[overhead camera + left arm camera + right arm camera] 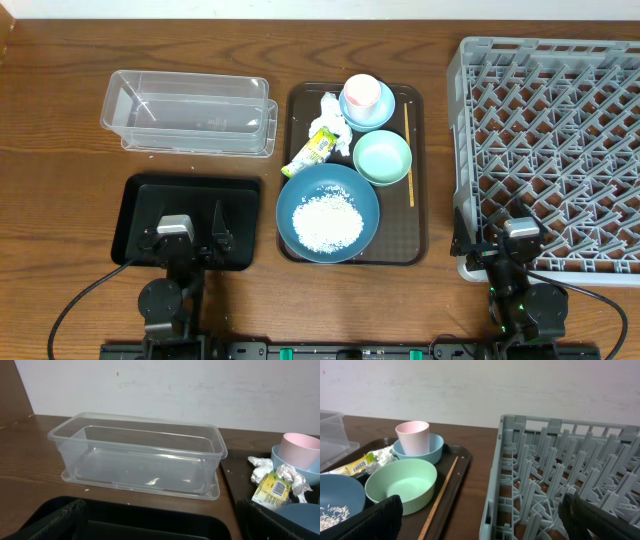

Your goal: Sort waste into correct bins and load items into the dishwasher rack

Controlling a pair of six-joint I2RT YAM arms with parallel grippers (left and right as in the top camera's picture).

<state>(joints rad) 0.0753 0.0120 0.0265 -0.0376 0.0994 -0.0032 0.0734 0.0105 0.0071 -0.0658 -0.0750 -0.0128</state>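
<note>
On the brown serving tray, a large blue plate-bowl (300, 190) holds a heap of white rice (326, 221). Behind it sit a mint-green bowl (382, 158) and a pale-blue small bowl (384, 112) with a pink cup (361, 93) in it. Crumpled tissue (331, 115) and a yellow-green wrapper (313, 150) lie to their left. A chopstick (408, 155) lies along the tray's right side. My left gripper (187, 232) hangs open over the black tray (140, 195), facing the clear tub (140, 455). My right gripper (505, 250) is open at the grey rack's (540, 110) near-left corner.
The brown serving tray (400, 235) lies between the two bins and the rack. Clear tub (190, 113) stands at the back left on bare wood. A white wall closes the far side. Cables trail from both grippers to the front edge.
</note>
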